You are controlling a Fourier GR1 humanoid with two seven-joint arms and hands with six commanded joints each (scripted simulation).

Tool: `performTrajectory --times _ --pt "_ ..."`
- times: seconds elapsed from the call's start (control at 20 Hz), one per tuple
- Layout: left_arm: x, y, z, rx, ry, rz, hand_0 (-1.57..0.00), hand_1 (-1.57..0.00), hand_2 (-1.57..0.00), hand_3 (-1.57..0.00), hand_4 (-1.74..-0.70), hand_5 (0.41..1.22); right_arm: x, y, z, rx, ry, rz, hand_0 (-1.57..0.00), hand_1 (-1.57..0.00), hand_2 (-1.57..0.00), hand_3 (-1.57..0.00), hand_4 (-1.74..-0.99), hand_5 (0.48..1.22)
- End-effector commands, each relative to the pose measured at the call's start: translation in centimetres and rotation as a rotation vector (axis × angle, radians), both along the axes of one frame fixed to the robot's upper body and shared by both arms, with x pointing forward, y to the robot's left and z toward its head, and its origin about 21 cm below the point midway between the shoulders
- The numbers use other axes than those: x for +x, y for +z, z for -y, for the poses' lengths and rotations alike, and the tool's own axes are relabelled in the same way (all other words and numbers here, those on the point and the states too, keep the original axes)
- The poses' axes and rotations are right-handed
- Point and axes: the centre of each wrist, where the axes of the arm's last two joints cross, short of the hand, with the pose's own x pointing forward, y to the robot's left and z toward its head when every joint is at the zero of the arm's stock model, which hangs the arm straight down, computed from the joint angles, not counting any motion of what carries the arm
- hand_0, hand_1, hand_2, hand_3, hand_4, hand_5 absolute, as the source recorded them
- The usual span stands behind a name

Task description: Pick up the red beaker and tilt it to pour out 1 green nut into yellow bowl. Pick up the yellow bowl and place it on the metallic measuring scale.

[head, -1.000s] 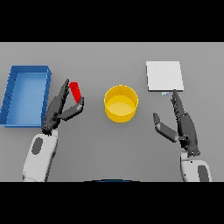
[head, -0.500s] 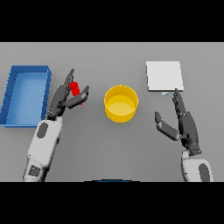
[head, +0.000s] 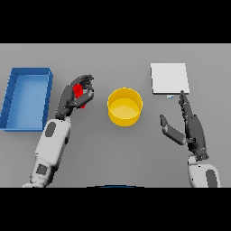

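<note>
The red beaker (head: 79, 91) is mostly hidden inside my left hand (head: 74, 97), whose fingers and thumb are curled round it, left of the yellow bowl (head: 125, 106). The bowl stands upright at the table's middle; I cannot see a green nut anywhere. The metallic measuring scale (head: 169, 78), a pale square plate, lies at the back right. My right hand (head: 191, 127) is open with straight fingers, right of the bowl and just in front of the scale, touching nothing.
A blue rectangular bin (head: 26, 99) stands at the far left, close behind my left arm.
My left hand has closed round the red beaker and moved a little to the right, toward the bowl. The right hand has barely moved.
</note>
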Motion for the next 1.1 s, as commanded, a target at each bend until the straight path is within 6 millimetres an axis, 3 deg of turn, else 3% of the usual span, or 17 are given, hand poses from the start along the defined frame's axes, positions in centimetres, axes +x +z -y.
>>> performTrajectory --times 0.0,0.15,0.25,0.35,0.6,0.8,1.05 --pt "-0.1 -0.2 0.2 0.02 0.024 0.006 -0.68 -0.7 -0.71 -0.71 -1.44 0.949 -0.1 -0.2 0.0 0.006 0.002 -0.013 0.0 0.0 0.0 0.0 -1.285 0.683" --pt "0.1 -0.5 0.3 0.061 0.032 0.039 -1.12 -1.13 -1.13 -1.13 -1.44 1.082 -0.2 -0.5 0.2 0.003 0.001 -0.017 0.0 0.0 0.0 0.0 -1.29 0.684" --pt "0.1 -0.6 0.8 0.049 0.033 0.049 -1.28 -1.29 -1.29 -1.29 -1.45 1.132 -0.1 -0.3 -0.1 0.012 0.014 -0.004 0.0 0.0 0.0 0.0 -1.293 0.682" --pt "0.3 -0.5 0.6 0.048 0.042 0.067 -1.38 -1.39 -1.39 -1.39 -1.55 1.129 0.3 -0.1 0.0 0.017 0.02 -0.005 0.0 0.0 0.0 0.0 -1.303 0.682" --pt "0.4 0.9 0.5 0.03 0.051 0.15 -1.51 -1.51 -1.51 -1.51 -1.68 1.103 0.4 -0.5 -0.5 -0.014 0.02 -0.001 0.0 0.0 0.0 0.0 -1.263 0.671" --pt "0.8 4.0 1.0 0.079 0.036 0.221 -1.55 -1.55 -1.55 -1.55 -1.72 1.097 0.4 -0.7 -0.3 -0.022 0.016 0.018 0.0 0.0 0.0 0.0 -1.25 0.672" --pt "1.0 7.4 1.8 0.396 -0.134 0.256 -1.56 -1.56 -1.56 -1.56 -1.73 1.121 -0.2 -0.5 -0.6 -0.064 0.016 0.027 0.0 0.0 0.0 0.0 -1.243 0.691"
